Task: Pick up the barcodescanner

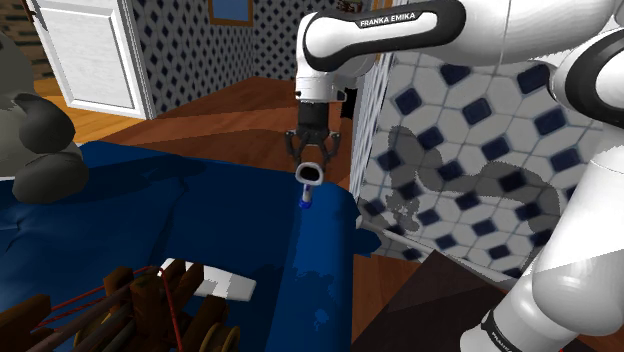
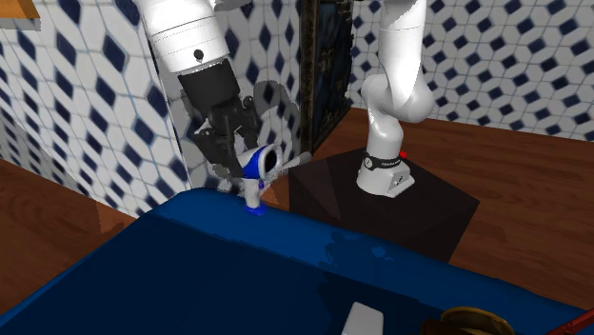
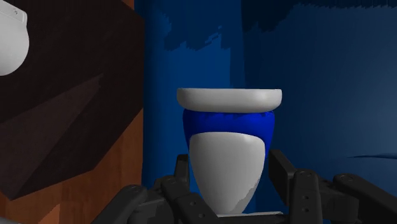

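Top of barcode scanner (image 1: 310, 178) inside the hand (image 1: 314, 164).

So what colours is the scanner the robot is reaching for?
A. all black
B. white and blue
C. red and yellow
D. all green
B: the scanner has a white body and a white top, with a blue band between them.
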You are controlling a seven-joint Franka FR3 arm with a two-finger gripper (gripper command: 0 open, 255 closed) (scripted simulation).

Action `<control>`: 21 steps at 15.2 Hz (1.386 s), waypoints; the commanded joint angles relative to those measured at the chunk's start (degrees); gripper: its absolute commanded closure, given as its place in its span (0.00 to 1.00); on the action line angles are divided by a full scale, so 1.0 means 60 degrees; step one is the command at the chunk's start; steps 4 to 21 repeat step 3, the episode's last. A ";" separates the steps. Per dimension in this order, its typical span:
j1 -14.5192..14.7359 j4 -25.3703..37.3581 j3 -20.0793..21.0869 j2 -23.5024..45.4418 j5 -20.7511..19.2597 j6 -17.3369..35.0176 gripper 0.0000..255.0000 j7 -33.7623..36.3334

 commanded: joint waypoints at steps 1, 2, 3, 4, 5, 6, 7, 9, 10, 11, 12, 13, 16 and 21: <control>-0.0010 0.0250 -0.0004 -0.0023 0.0004 -0.0273 1.00 0.0026; -0.0010 0.0266 -0.0004 -0.0026 0.0004 -0.0291 1.00 0.0028; -0.0010 0.0267 -0.0004 -0.0024 0.0004 -0.0291 1.00 0.0028; -0.0010 0.0267 -0.0004 -0.0024 0.0004 -0.0291 1.00 0.0028; -0.0010 0.0267 -0.0004 -0.0024 0.0004 -0.0291 1.00 0.0028; -0.0010 0.0267 -0.0004 -0.0024 0.0004 -0.0291 1.00 0.0028; -0.0010 0.0267 -0.0004 -0.0024 0.0004 -0.0291 1.00 0.0028; -0.0010 0.0267 -0.0004 -0.0024 0.0004 -0.0291 1.00 0.0028; -0.0010 0.0267 -0.0004 -0.0024 0.0004 -0.0291 1.00 0.0028; -0.0010 0.0267 -0.0004 -0.0024 0.0004 -0.0291 1.00 0.0028; -0.0010 0.0267 -0.0004 -0.0024 0.0004 -0.0291 1.00 0.0028; -0.0010 0.0267 -0.0004 -0.0024 0.0004 -0.0291 1.00 0.0028; -0.0010 0.0267 -0.0004 -0.0024 0.0004 -0.0291 1.00 0.0028; -0.0010 0.0267 -0.0004 -0.0024 0.0004 -0.0291 1.00 0.0028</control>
